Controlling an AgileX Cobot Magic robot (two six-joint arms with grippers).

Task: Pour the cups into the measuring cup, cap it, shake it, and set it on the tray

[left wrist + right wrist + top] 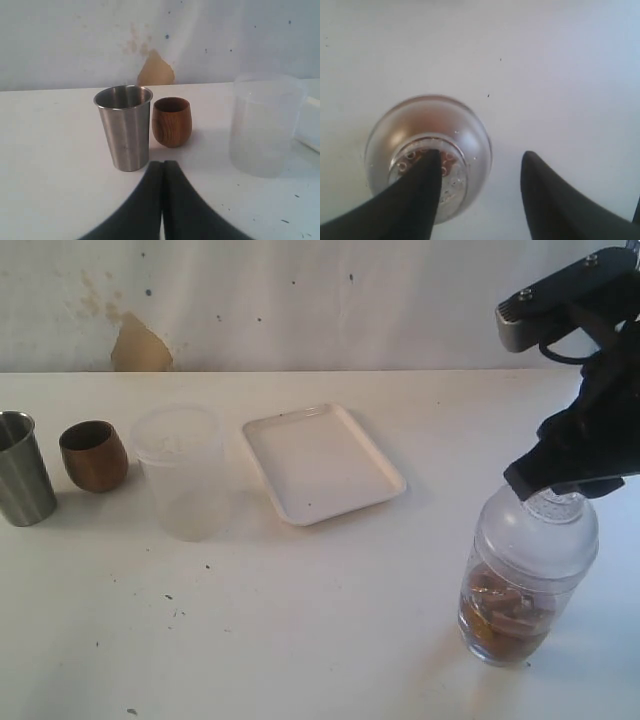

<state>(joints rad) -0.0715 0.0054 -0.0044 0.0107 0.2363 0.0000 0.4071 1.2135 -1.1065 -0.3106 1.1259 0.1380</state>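
Bright even light, soft shadows, slightly blurry, washed-out whites

Brushed steel tumbler (pixel 125 127), glossy wooden cup (pixel 171 121), frosted plastic tub (pixel 262 125), clear plastic measuring cup (pixel 528 565), matt tray (pixel 322 462)

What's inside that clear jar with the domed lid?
The measuring cup holds brown pieces piled at its bottom, seen through the wall. From above, a finger of the right gripper covers part of the lid, hiding the inside.

A white table (pixel 300 650) holds a steel tumbler (pixel 22 468), wooden cup (pixel 93 455), frosted tub (pixel 180 472) and tray (pixel 322 462) across the far left, and a measuring cup (pixel 525 575) near right.
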